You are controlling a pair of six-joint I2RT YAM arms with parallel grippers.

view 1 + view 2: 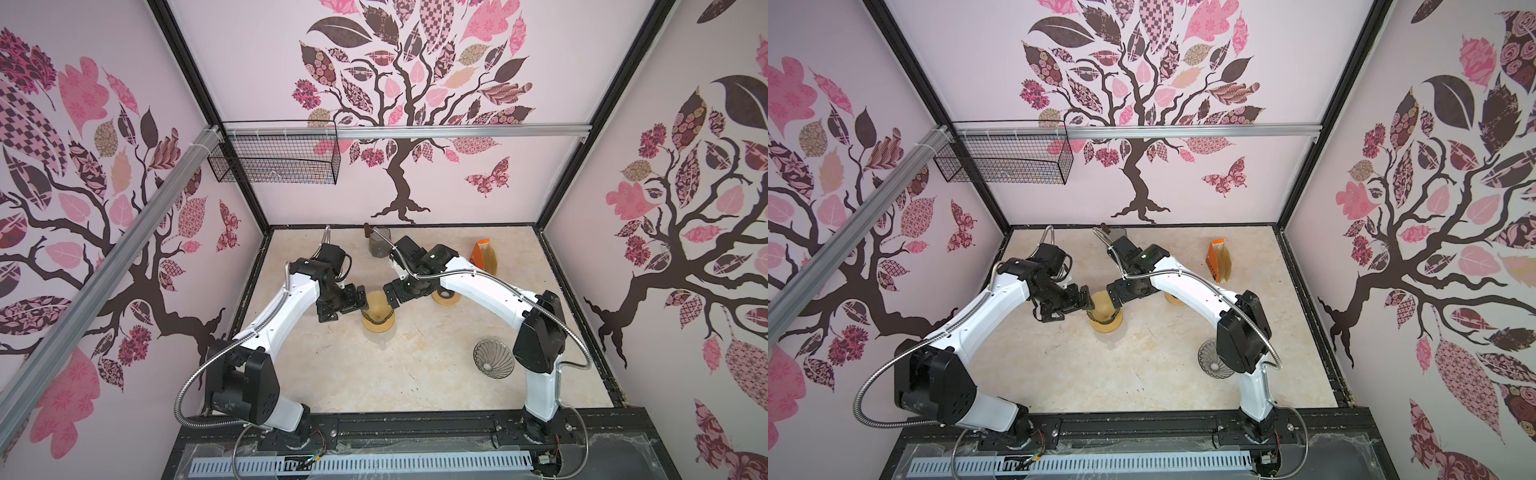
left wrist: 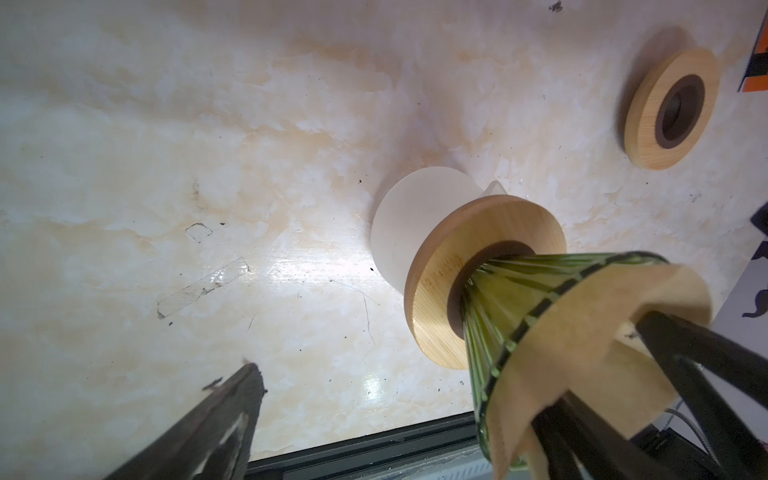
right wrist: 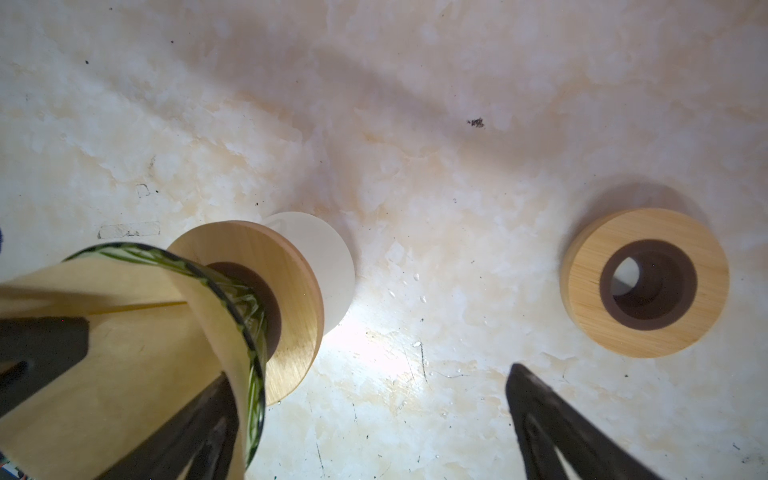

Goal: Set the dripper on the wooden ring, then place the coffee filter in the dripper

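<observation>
Tan paper catches the eye first: the tan paper coffee filter point(image 1: 376, 305) sits in the mouth of the green ribbed glass dripper point(image 2: 490, 332). The dripper stands near the middle of the cream marbled tabletop point(image 1: 374, 374) on its round bamboo collar point(image 2: 436, 291), with a white frosted round piece point(image 2: 399, 232) beneath.

I'd judge the main part done, since the filter is in the cone and not on the table. What looks left is seating it. The paper's top edge rises above the glass rim, and in the wrist views it seems creased rather than spread evenly against the wall. After that the arms need to clear away.

The left gripper point(image 1: 359, 300) is spread as wide as it goes. One finger reaches into the filter's mouth and the other stands well outside the dripper, so it clamps nothing. The right gripper point(image 1: 389, 296) is equally wide. One finger is at the dripper's rim, inside or outside I cannot tell, and the other is out toward a second bamboo ring point(image 3: 706, 291). It grips nothing either.

The filter's long axis runs with the cone's: upright, open end up. Its point is presumably down, but glass and collar hide it.
</observation>
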